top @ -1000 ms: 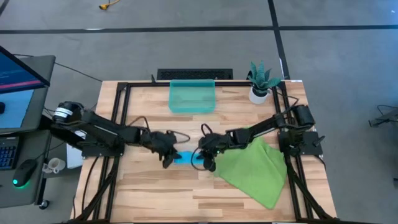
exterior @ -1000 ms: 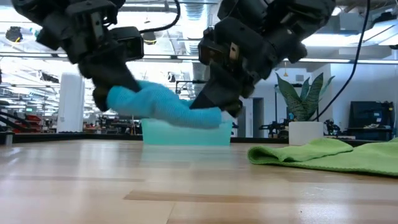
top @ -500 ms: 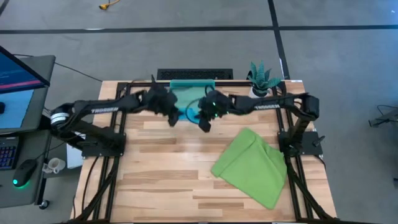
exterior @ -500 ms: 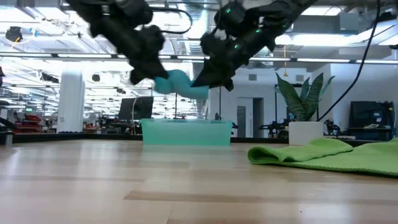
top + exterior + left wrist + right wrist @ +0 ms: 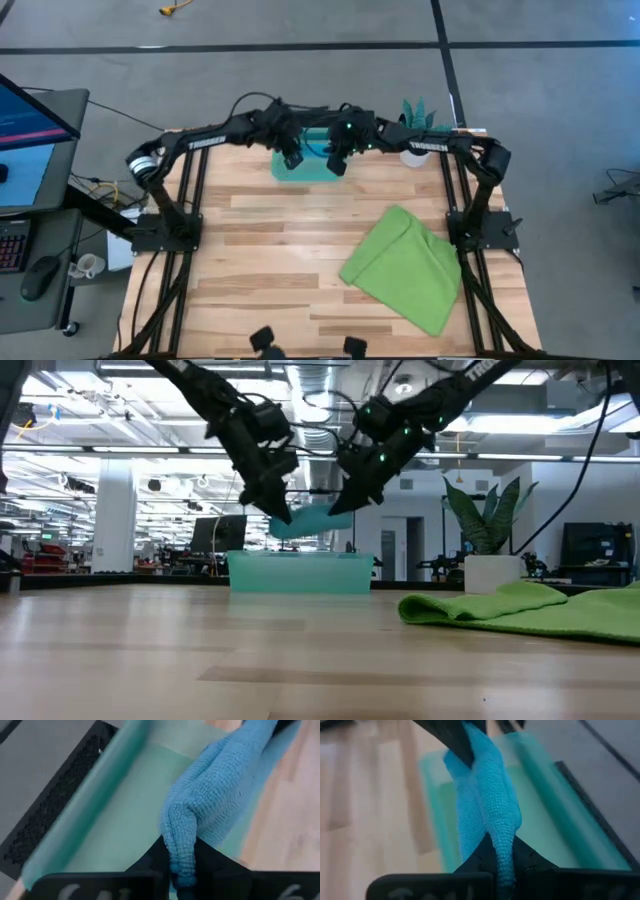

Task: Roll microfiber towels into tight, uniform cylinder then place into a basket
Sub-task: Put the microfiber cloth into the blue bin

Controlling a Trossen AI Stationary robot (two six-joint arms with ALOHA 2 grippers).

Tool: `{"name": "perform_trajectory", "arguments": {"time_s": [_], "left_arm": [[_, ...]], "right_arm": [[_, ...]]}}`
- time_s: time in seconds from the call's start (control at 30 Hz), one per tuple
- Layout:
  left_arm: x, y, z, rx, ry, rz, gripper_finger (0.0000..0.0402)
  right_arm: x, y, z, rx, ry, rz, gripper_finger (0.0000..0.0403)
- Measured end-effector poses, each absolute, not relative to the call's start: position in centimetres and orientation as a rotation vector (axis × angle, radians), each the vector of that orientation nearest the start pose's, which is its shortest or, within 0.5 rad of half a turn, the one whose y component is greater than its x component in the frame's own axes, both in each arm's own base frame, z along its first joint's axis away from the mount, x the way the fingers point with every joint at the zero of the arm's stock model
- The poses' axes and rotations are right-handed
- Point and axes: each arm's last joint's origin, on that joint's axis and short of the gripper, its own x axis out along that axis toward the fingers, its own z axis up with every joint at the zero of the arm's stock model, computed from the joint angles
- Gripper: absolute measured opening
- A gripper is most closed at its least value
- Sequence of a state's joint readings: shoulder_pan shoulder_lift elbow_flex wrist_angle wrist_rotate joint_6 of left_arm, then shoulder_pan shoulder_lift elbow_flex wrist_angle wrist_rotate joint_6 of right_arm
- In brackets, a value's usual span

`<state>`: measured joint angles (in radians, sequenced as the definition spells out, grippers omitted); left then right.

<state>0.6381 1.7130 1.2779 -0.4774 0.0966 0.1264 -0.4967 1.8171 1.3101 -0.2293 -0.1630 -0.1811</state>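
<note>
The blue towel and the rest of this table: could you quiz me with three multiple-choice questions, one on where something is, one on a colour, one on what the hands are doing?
1. Where is the rolled blue towel?
A. Flat on the wood
B. Held in the air above the basket
C. Under the green towel

2. What colour is the towel lying loose on the table?
A. Lime green
B. Red
C. White

3. How do the left hand and the right hand stand?
A. Both wide open and empty
B. One is resting on the plant
C. Each is shut on an end of the blue towel

Answers: 1 B, the low view shows it hanging clear above the teal bin. 2 A, the green towel lies spread on the table's right side. 3 C, each wrist view shows fingers pinching the blue cloth.
</note>
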Motion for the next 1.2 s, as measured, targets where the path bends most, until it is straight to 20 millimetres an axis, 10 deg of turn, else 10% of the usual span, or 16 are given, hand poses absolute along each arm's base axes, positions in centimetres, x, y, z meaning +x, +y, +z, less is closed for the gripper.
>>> {"name": "perform_trajectory", "arguments": {"time_s": [0.47, 1.2], "left_arm": [[29.4, 28.5, 20.3, -0.23, 0.953, 0.484, 0.0025], [30.1, 29.6, 15.3, -0.263, 1.051, 0.48, 0.0029]], "right_arm": [[35.8, -26.1, 18.0, 0.088, 0.764, -0.281, 0.0028], [36.8, -27.4, 15.7, 0.11, 0.897, -0.242, 0.0029]]}}
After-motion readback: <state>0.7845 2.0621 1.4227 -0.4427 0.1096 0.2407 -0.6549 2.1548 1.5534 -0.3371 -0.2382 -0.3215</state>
